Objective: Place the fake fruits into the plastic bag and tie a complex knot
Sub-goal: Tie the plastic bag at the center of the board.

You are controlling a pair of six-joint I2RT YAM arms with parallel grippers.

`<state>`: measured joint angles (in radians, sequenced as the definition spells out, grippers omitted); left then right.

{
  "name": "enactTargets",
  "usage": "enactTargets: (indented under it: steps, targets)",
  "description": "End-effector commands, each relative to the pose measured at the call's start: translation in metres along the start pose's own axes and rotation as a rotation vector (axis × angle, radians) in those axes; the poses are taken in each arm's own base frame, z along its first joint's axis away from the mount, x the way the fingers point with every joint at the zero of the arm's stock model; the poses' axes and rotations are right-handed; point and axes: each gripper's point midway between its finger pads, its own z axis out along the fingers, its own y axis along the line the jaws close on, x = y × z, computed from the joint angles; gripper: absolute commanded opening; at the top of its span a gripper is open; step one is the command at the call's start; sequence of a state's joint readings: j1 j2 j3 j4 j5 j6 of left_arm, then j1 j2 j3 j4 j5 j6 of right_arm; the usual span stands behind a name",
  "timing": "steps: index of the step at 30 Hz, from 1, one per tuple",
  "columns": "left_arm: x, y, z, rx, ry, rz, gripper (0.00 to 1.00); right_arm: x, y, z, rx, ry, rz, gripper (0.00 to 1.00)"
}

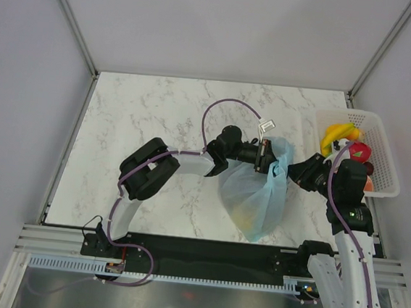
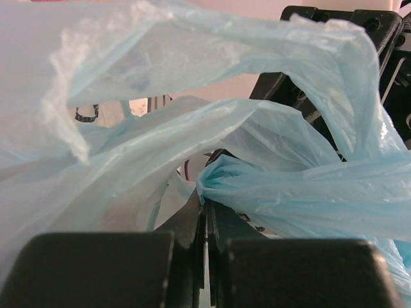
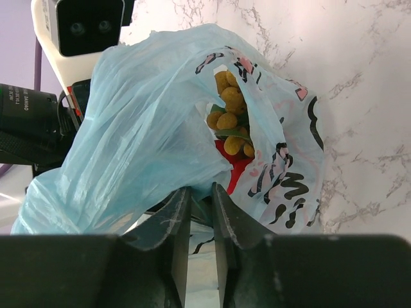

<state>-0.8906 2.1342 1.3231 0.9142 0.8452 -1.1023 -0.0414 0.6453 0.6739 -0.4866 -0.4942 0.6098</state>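
The light-blue plastic bag [image 1: 260,196] lies on the marble table with its mouth toward the back. My left gripper [image 1: 269,159] is at the bag's top; in the left wrist view it [image 2: 209,200] is shut on a bunched strand of the bag [image 2: 289,192]. My right gripper [image 1: 296,170] is at the bag's right edge; in the right wrist view it [image 3: 199,191] is partly open at the blue film of the bag [image 3: 141,141]. A tan round cluster [image 3: 230,119] and a red piece [image 3: 234,165] show inside the bag. Yellow bananas [image 1: 338,134] and a pink-red fruit [image 1: 361,151] lie in the basket.
The white mesh basket [image 1: 382,167] stands at the table's right edge, close behind my right arm. The small pale clip-like object [image 1: 267,124] just behind the bag is part of my left arm. My left arm [image 1: 153,171] stretches across the table's middle.
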Motion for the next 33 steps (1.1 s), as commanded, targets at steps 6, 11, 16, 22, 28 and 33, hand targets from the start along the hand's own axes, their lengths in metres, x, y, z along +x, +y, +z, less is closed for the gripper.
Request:
enactTargets:
  steps: [6, 11, 16, 22, 28, 33]
  targets:
    - [0.0, -0.026, 0.009, 0.083, 0.034, 0.063, 0.02, -0.01, 0.009, -0.001, -0.034, -0.037, -0.043, 0.04]
    - [0.001, -0.025, 0.008, 0.079, 0.034, 0.059, 0.04, -0.011, 0.007, -0.001, -0.024, -0.044, -0.044, 0.0]
    - [0.001, -0.021, 0.005, 0.062, 0.031, 0.055, 0.1, -0.016, 0.006, -0.002, -0.004, -0.056, -0.052, 0.0]
    - [-0.001, -0.02, -0.001, 0.044, 0.02, 0.054, 0.22, -0.02, 0.001, -0.004, 0.032, -0.069, -0.07, 0.0]
    - [-0.001, -0.018, -0.011, 0.025, 0.009, 0.043, 0.3, -0.023, 0.0, -0.004, 0.05, -0.078, -0.074, 0.0]
    - [-0.002, -0.017, -0.021, 0.011, -0.004, 0.039, 0.34, -0.025, 0.002, -0.005, 0.047, -0.083, -0.08, 0.0]
